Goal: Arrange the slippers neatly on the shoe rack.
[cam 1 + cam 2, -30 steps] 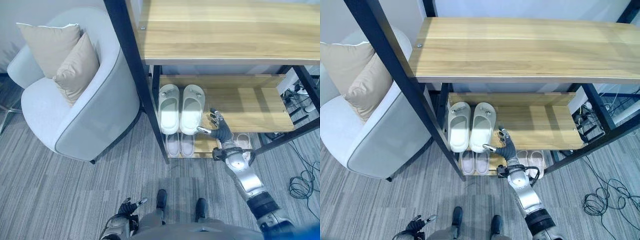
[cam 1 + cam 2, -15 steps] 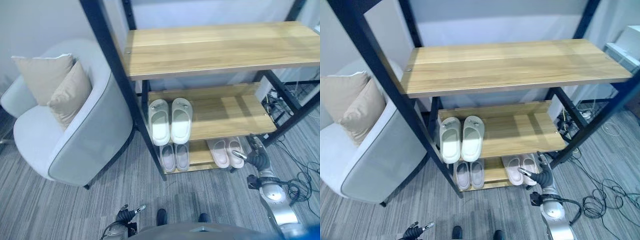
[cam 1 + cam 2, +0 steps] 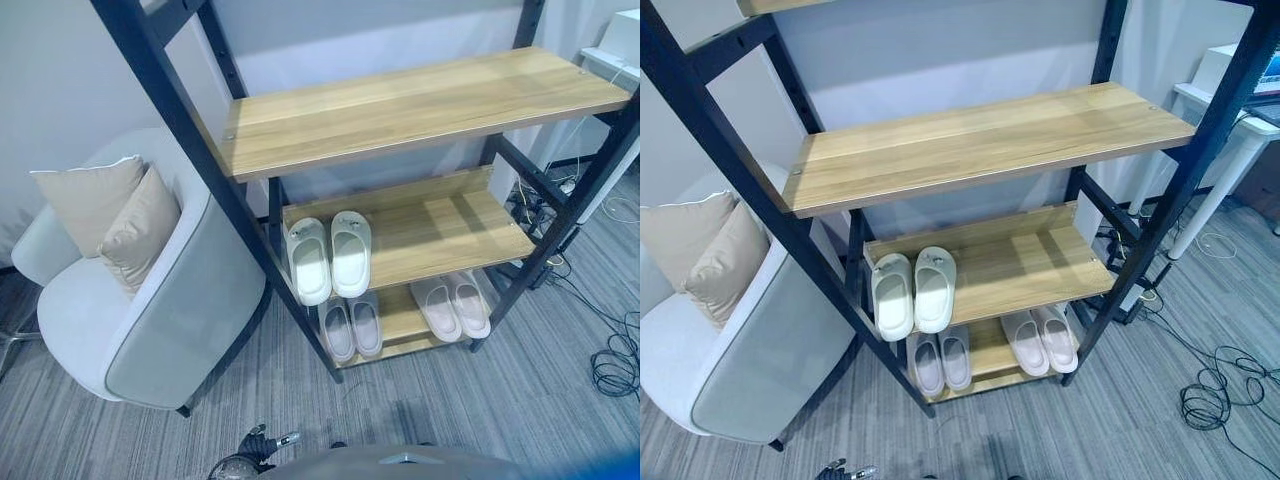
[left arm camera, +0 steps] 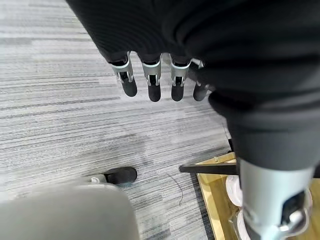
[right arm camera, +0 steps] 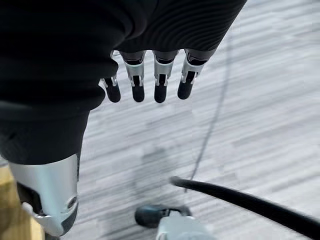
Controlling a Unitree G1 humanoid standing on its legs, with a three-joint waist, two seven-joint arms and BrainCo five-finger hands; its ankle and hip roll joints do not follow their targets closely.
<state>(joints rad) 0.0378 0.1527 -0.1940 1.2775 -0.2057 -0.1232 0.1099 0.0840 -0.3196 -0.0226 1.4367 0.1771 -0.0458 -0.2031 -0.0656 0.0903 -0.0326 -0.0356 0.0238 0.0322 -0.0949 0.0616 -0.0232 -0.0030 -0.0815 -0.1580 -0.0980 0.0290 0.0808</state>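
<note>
Grey striped carpet (image 3: 480,400), open ground before the shoe rack (image 3: 200,170). Rack: black frame, wooden shelves. Top shelf (image 3: 420,95) bare. Middle shelf (image 3: 450,225): white slipper pair (image 3: 329,256) at its 9 o'clock end, heels just over the front edge; free board toward 3 o'clock. Bottom shelf (image 3: 400,315): pale grey slipper pair (image 3: 352,328) at 9 o'clock, pinkish pair (image 3: 452,305) at 3 o'clock. Grey armchair (image 3: 150,300) with beige cushions (image 3: 115,215), beside the rack at 9 o'clock. Left robot hand (image 4: 155,82) and right robot hand (image 5: 147,82): fingers loosely extended over carpet, holding nothing.
</note>
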